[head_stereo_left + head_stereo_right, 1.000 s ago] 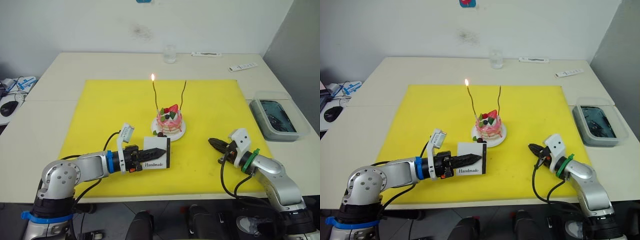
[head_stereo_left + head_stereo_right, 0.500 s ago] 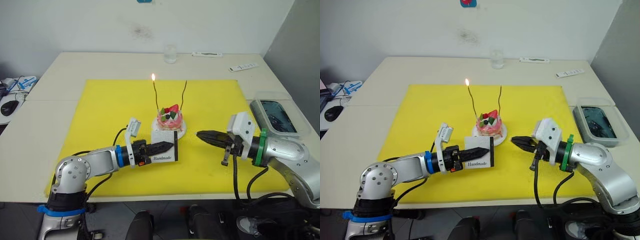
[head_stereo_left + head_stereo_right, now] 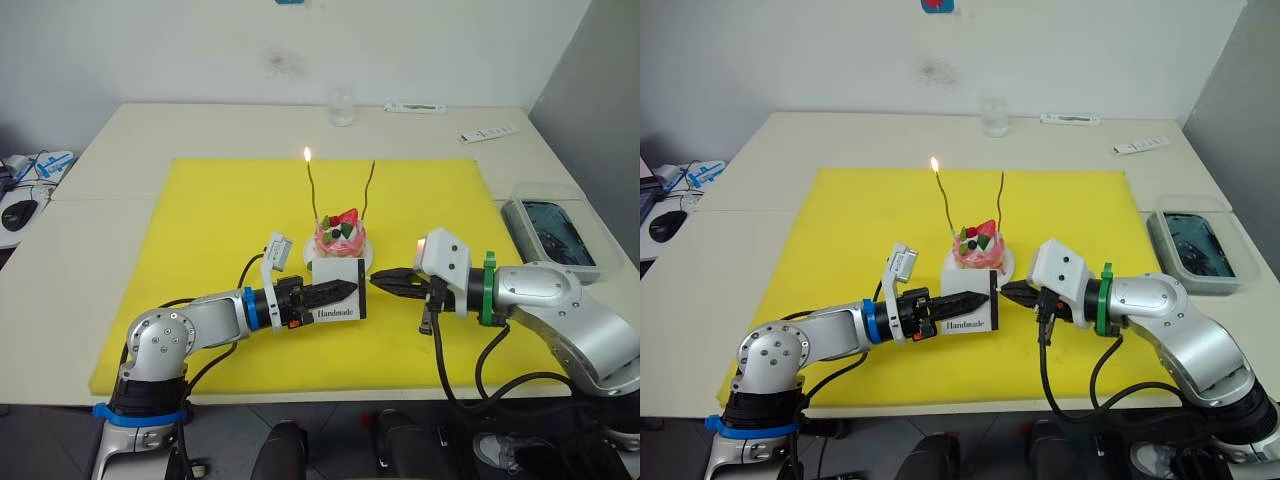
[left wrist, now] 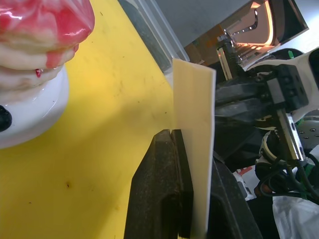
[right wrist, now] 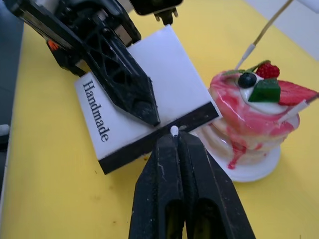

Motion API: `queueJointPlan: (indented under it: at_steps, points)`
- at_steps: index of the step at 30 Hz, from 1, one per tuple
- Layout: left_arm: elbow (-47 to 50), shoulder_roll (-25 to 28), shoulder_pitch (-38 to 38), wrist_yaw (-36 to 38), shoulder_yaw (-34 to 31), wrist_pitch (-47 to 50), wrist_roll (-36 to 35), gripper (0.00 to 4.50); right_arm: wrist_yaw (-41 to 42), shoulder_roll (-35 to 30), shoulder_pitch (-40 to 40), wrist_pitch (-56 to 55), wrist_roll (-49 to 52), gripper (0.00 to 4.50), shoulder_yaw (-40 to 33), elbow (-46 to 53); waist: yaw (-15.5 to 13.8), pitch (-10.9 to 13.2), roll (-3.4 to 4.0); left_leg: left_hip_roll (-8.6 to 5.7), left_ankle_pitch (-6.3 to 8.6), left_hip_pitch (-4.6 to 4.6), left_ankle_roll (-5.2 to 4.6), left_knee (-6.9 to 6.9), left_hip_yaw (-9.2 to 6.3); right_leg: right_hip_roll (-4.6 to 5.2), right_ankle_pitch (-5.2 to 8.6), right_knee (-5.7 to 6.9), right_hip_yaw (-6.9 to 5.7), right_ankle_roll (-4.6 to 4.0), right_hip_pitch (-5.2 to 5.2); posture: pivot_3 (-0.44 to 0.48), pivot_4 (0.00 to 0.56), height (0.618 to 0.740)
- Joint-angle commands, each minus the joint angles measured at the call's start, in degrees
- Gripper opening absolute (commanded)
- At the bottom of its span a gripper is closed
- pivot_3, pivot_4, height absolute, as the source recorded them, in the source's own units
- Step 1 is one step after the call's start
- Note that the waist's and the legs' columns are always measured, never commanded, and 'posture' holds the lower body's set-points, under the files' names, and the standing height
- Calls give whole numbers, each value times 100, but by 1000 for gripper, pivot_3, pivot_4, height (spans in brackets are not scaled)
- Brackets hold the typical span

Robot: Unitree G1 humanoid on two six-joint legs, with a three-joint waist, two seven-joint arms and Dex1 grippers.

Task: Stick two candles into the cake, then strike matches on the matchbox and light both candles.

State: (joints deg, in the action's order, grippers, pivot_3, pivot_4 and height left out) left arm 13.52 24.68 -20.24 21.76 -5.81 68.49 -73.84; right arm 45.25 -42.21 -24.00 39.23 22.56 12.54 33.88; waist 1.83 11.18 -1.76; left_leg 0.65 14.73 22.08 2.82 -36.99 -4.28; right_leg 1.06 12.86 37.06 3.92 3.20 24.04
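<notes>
Left gripper point(image 3: 345, 291) clamped on matchbox point(image 5: 144, 117), held upright just in front of cake point(image 3: 339, 240). Right gripper point(image 5: 175, 141) pinching match point(image 5: 174, 131), head touching dark strip at fingertips. Risks: stick snapping under excess pressure; box twisting in grip; sideways stroke striking cake or lit candle point(image 3: 312, 192).

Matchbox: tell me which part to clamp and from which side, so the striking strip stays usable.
Clamp the matchbox across its two broad white faces, coming in from the end away from the dark strip, as the left gripper does now. The box is flat and thin, and this leaves the strip edge open to the right gripper.
</notes>
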Motion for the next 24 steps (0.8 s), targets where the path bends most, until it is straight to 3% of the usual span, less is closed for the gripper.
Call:
queueJointPlan:
  at_steps: [1,24]
  points:
    - [142,13,-13,28,-50,-23,-51,0,86,-25,-103,-182,-150,50,19,47,0,0,0,0,0,0,0,0,0,0,0,0,0,0,0,0,150,740]
    - [176,-29,-35,86,-43,-29,-127,0,476,124,-59,-501,-685,50,602,-166,1,0,0,0,0,0,0,0,0,0,-2,0,0,3,0,0,150,740]
